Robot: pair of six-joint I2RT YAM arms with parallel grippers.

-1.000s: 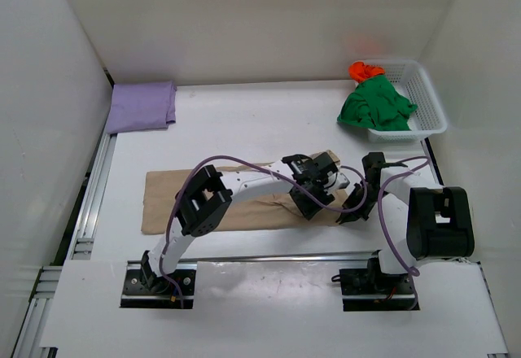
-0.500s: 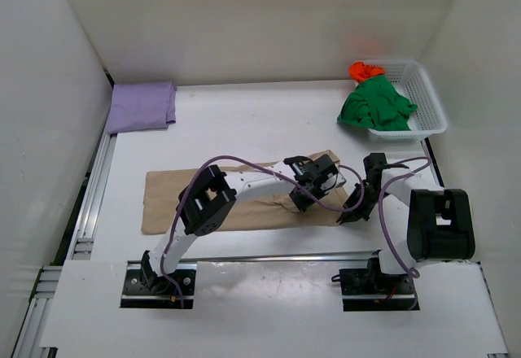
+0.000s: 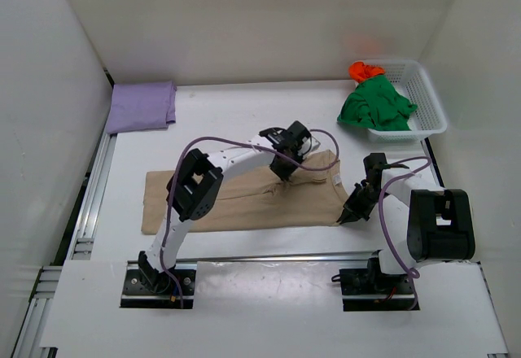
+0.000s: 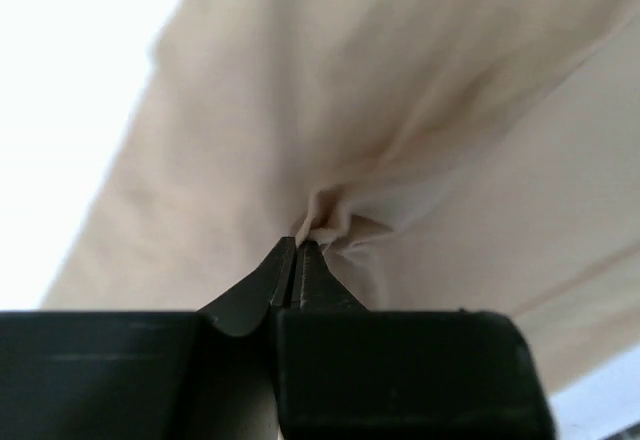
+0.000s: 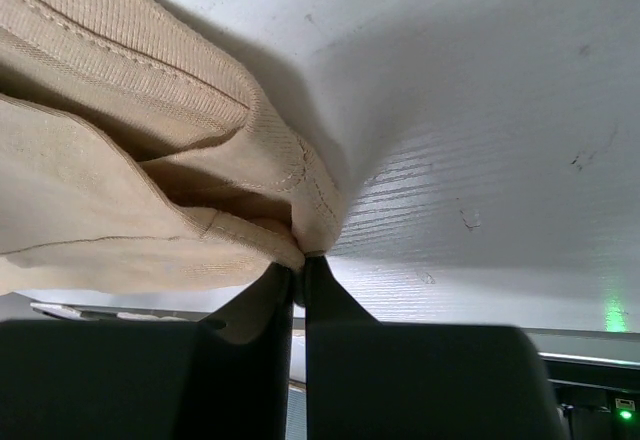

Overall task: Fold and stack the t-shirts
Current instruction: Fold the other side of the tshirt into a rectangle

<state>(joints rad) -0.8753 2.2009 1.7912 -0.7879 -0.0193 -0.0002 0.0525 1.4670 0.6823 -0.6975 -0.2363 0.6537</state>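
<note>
The beige shirt (image 3: 269, 203) lies spread in the middle of the table (image 3: 236, 126), in front of both arms. The left gripper (image 4: 298, 253) is closed on a small fold of this shirt near its far edge, and the cloth wrinkles around the tips. The right gripper (image 5: 300, 260) is clamped on the hem at the near right corner of the shirt. The purple shirt (image 3: 142, 106) lies folded in the far left corner. The green shirt (image 3: 374, 107) hangs over the rim of the basket (image 3: 427, 89) at the far right, and the orange shirt (image 3: 364, 70) is just behind it.
</note>
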